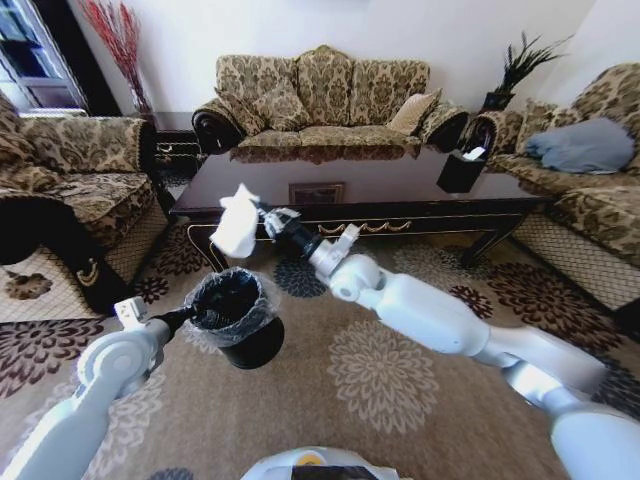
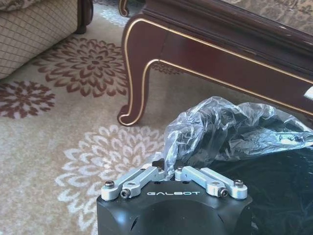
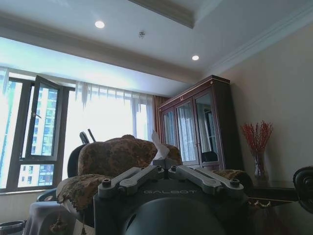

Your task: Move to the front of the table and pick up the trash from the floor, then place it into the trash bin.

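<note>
Robot stands on the patterned carpet [image 1: 400, 380] in front of the table [image 1: 400, 190], both arms out ahead.

Right gripper [image 1: 262, 215]: raised, above the tabletop's height. Fingers clenched on the trash [image 1: 238, 222], a crumpled white tissue. The tissue bulges out beyond the fingertips, on the side away from the arm. In the right wrist view a thin white point of it [image 3: 156, 144] stands up from between the closed jaws, with the room's windows and a cabinet [image 3: 195, 127] behind.

Trash bin [image 1: 238, 318]: held up off the carpet, below the right fingers and slightly nearer the robot, well apart from the tissue in height. Black, round, lined with a crinkled clear bag [image 2: 230, 129].

Left gripper [image 1: 190, 316]: low, at the bin's rim on the robot's left side. In the left wrist view the jaws are drawn together at the edge where the bag folds over, and they appear to pinch the bin's rim. Bag plastic billows just beyond the fingertips; the bin's dark inside lies to one side of them. A curved, gold-trimmed table leg [image 2: 134, 73] stands on the carpet farther out past the fingers.

On the tabletop: small black box with white paper [image 1: 461, 170], well apart from both grippers.
</note>
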Controlling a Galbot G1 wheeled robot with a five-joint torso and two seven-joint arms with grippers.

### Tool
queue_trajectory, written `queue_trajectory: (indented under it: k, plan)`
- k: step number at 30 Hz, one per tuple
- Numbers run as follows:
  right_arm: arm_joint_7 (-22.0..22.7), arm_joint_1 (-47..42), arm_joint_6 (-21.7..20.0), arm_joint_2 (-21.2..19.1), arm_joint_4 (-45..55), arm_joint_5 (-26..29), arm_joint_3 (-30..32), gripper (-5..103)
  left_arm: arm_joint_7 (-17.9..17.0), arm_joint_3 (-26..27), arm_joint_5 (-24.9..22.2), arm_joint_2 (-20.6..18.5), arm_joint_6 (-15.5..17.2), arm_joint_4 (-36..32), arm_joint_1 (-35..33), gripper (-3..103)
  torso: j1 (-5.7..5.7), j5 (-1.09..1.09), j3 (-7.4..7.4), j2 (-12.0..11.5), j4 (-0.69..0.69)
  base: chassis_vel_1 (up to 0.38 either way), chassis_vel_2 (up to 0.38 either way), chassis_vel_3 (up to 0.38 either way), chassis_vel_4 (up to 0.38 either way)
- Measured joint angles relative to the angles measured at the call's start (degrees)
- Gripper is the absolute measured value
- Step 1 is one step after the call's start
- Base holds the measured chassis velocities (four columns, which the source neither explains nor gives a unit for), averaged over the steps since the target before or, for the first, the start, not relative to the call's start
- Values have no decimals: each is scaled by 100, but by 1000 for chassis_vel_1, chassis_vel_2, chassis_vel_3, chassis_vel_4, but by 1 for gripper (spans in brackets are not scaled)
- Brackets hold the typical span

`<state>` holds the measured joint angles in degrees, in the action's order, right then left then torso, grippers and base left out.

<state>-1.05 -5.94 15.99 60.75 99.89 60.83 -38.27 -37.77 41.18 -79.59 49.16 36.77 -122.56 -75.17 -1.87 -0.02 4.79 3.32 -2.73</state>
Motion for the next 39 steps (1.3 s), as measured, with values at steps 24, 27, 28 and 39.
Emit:
queue_trajectory:
  k: [24,27,28,39]
  plan:
    - [68,-610,108,-133,-83,-603,-596,0,-102,374,-365,-264,5,-161,114,4,0,2,0,0,-2,0,0,0,0]
    - [80,-613,108,-141,-77,-604,-596,11,-110,379,-366,-263,9,-183,92,4,0,2,0,0,-1,0,0,0,0]
    - [81,-612,107,-145,-77,-604,-597,16,-117,381,-366,-261,11,-192,81,4,0,2,0,0,-1,0,0,0,0]
    - [63,-674,98,-322,8,-619,-572,55,-121,402,-366,-314,20,-117,104,4,0,2,0,-1,-1,0,0,0,0]
